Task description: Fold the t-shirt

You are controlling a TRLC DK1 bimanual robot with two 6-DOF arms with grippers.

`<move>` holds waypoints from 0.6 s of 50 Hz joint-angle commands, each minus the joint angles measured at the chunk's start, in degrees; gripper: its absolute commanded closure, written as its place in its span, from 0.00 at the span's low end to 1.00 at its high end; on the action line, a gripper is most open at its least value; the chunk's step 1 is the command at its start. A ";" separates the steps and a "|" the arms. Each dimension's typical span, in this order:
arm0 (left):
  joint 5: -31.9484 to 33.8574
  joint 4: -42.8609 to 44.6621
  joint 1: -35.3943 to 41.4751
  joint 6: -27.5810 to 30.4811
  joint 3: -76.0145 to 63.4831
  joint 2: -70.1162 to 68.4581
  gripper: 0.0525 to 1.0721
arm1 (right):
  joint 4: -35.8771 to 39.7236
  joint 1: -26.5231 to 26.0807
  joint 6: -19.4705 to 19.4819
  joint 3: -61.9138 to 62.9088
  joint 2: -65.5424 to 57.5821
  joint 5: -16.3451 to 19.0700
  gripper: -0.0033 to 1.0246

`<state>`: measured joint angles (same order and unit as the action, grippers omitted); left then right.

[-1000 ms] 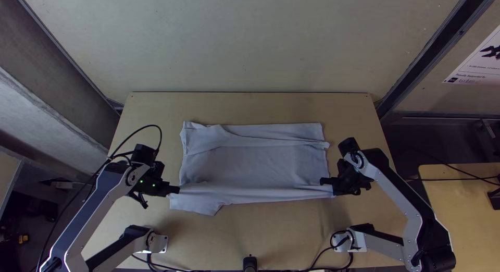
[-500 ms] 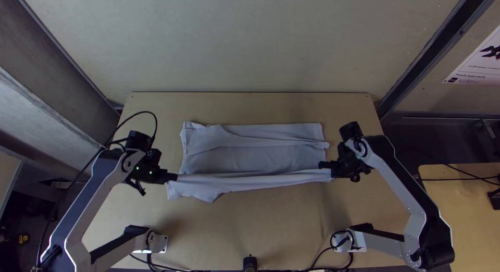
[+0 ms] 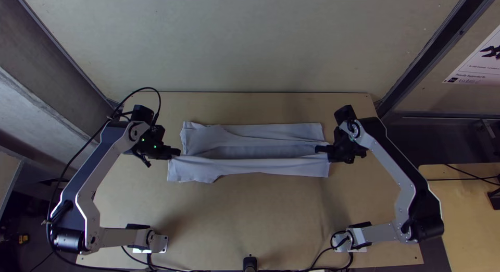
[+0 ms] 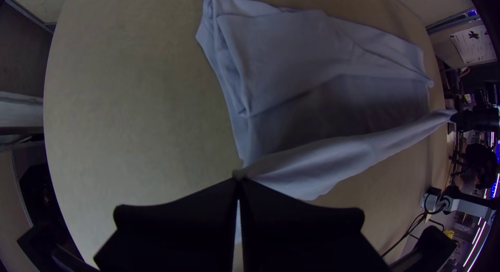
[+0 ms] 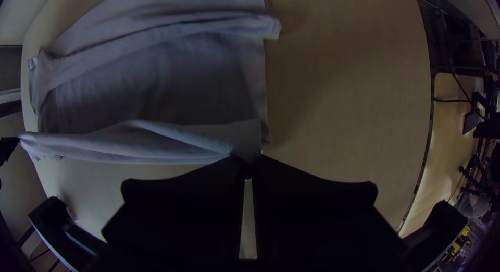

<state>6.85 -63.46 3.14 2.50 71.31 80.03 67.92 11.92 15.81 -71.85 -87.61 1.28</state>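
On the worktop (image 3: 250, 220), we see the shirt (image 3: 260, 167) with its near part carried closer to its far part than before, the middle strip narrower; our left gripper (image 3: 176, 153) and right gripper (image 3: 320, 148) each pinch one end.
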 commanded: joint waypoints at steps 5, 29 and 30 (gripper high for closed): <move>0.09 0.27 -0.50 1.10 4.81 4.52 0.97 | -0.24 -0.67 0.01 -6.54 -5.64 -1.10 0.97; 0.09 0.62 0.20 1.89 20.89 18.67 0.97 | -0.24 -1.20 -0.52 -18.58 -16.62 -1.45 0.97; 0.09 0.62 0.29 1.89 21.59 19.20 0.97 | -0.24 -1.20 -0.52 -18.85 -16.89 -1.54 0.97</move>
<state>6.85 -62.87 3.16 3.31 88.66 96.51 67.68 11.07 15.79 -88.66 -102.37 0.60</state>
